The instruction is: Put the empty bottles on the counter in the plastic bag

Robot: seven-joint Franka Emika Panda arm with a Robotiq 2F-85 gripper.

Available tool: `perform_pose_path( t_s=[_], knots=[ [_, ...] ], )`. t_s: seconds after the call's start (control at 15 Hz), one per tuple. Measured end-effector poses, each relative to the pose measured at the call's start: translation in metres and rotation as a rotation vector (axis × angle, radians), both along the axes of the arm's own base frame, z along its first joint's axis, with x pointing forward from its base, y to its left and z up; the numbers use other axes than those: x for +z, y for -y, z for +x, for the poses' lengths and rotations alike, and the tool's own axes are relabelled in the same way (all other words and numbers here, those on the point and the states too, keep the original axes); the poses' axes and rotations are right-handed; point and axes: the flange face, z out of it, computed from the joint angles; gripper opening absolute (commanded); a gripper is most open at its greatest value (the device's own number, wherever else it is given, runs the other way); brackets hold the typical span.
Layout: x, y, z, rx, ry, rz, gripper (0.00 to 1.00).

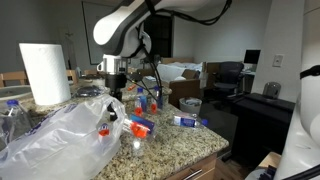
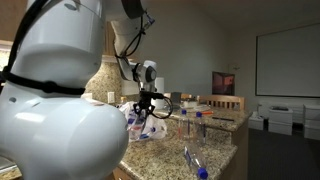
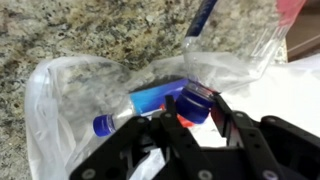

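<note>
My gripper is shut on a small bottle with a blue cap, held end-on just over the open mouth of the crinkled translucent plastic bag. Another empty bottle with a blue label lies inside the bag. In both exterior views the gripper hangs over the bag on the granite counter. More bottles stay on the counter: one with an orange-red label, one lying flat, one near the edge.
A white paper towel roll stands behind the bag. Upright bottles stand past the gripper. A bottle lies on the granite beyond the bag. Chairs and a dark desk stand beyond the counter's edge.
</note>
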Motion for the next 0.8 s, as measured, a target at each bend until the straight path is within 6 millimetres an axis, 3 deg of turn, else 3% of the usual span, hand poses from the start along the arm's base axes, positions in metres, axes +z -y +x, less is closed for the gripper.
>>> perform_pose_path(
  t_s=[0.13, 0.4, 0.8],
  knots=[
    [0.01, -0.002, -0.004, -0.079, -0.033, 0.045, 0.15],
    [0.005, 0.001, 0.0, -0.26, -0.107, 0.095, 0.15],
    [-0.004, 0.025, 0.039, -0.543, -0.082, 0.12, 0.15]
  ],
)
